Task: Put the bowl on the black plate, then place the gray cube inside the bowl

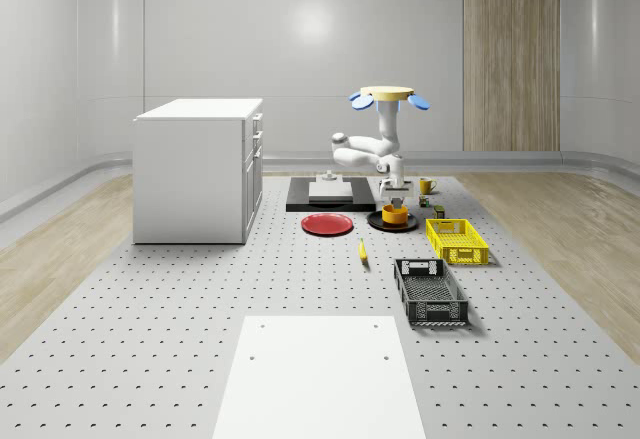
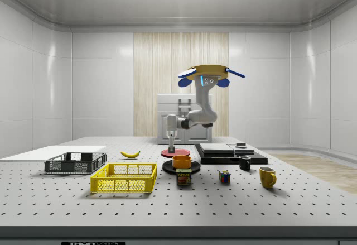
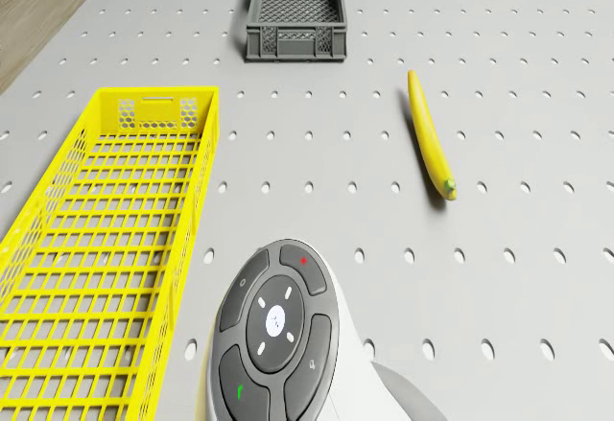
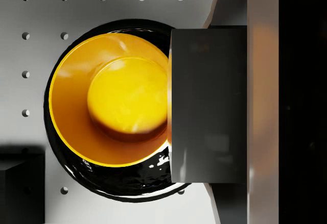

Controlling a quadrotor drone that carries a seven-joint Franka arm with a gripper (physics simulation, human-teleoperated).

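An orange bowl (image 1: 397, 215) sits upright on the black plate (image 1: 379, 224) near the table's far right. From the wrist, the bowl (image 4: 115, 99) is empty, with the plate's rim (image 4: 122, 191) showing around it. My gripper (image 1: 397, 200) hangs just over the bowl, at its rim; in the side view the gripper (image 2: 171, 147) points straight down, a little above the bowl (image 2: 181, 161). The drone (image 1: 388, 94) hovers high above the table. A small gray block (image 1: 327, 175) rests on the pale slab on the black platform (image 1: 300, 203).
A red plate (image 1: 328, 224) lies left of the black one. A yellow basket (image 1: 457, 241), a dark crate (image 1: 430, 292) and a banana (image 1: 362, 251) lie nearer the front. A can (image 2: 184, 177), a puzzle cube (image 2: 224, 177) and two mugs (image 2: 268, 176) stand nearby. A white cabinet (image 1: 198, 169) is at the left.
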